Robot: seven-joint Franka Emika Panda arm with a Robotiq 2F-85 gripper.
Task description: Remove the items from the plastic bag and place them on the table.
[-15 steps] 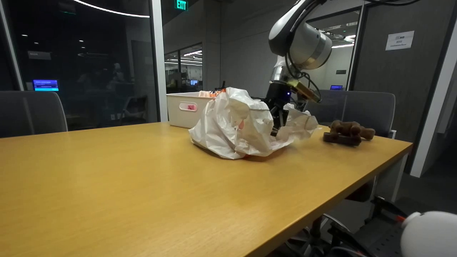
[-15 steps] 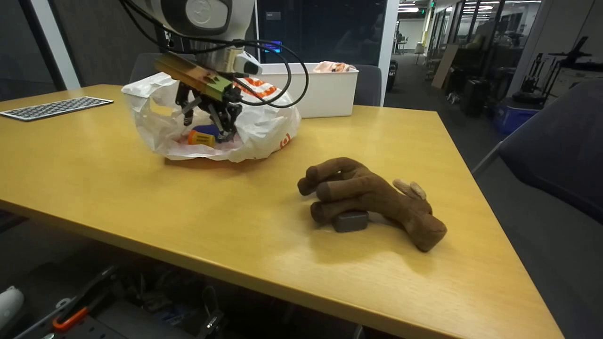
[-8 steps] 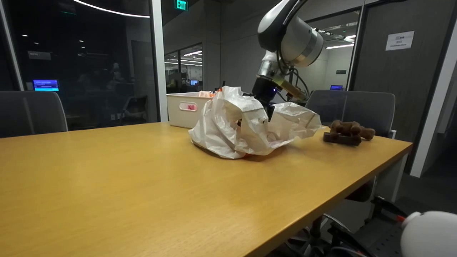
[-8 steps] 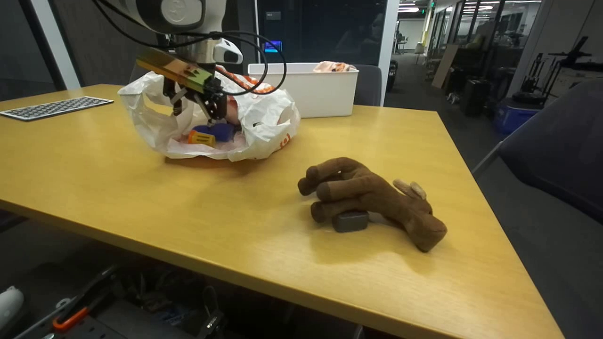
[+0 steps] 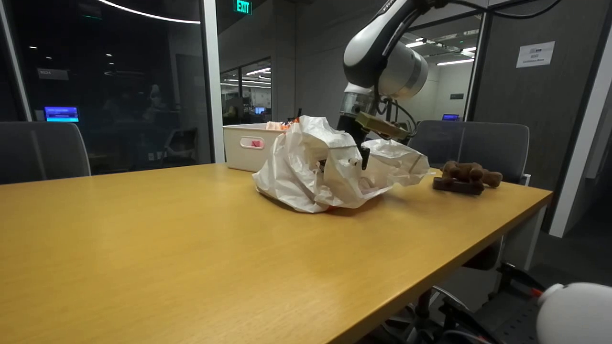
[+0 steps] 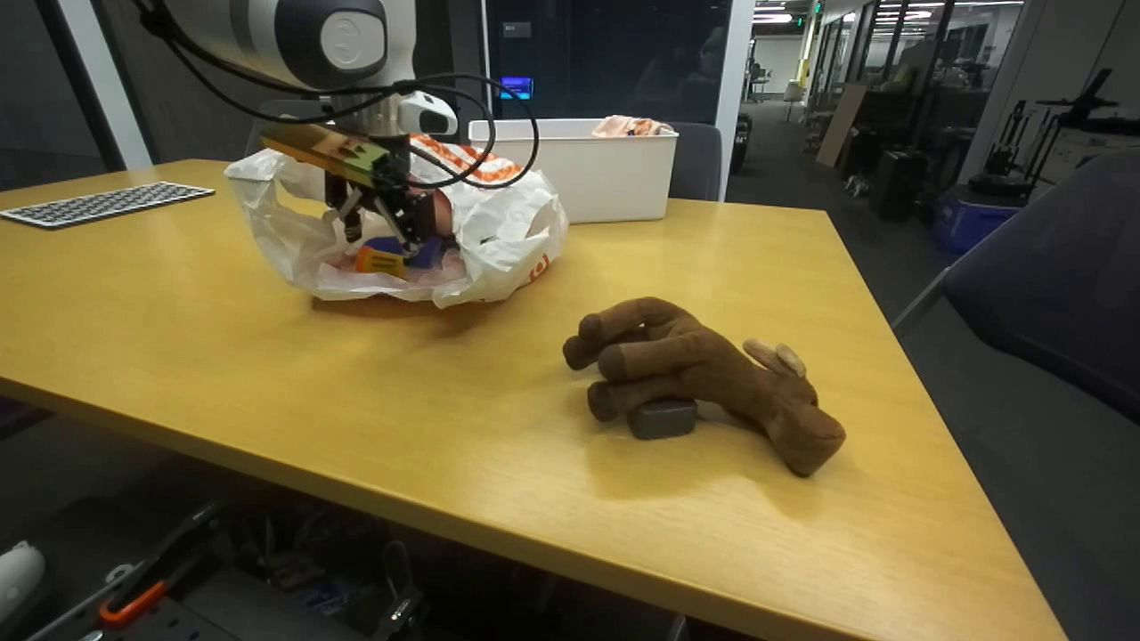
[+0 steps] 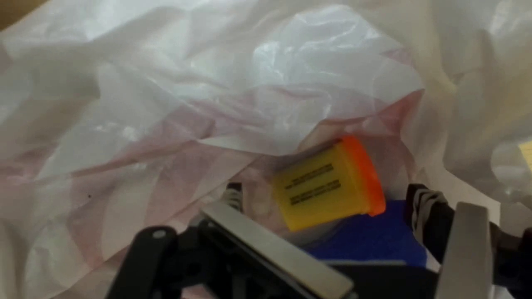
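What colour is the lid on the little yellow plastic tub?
The round lid is bright orange, clearest in the wrist view.

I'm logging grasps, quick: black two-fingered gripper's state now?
Gripper: open, holding nothing; the orange-lidded yellow cylindrical tub shows between its jaws.

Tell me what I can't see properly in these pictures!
- Yellow jar: print too blurry to read, wrist view.
- Blue thing: partly behind the fingers, wrist view.
- White box: inside mostly hidden by its walls, in both exterior views.
- Robot arm: upper part cut off by the top edge, in both exterior views.
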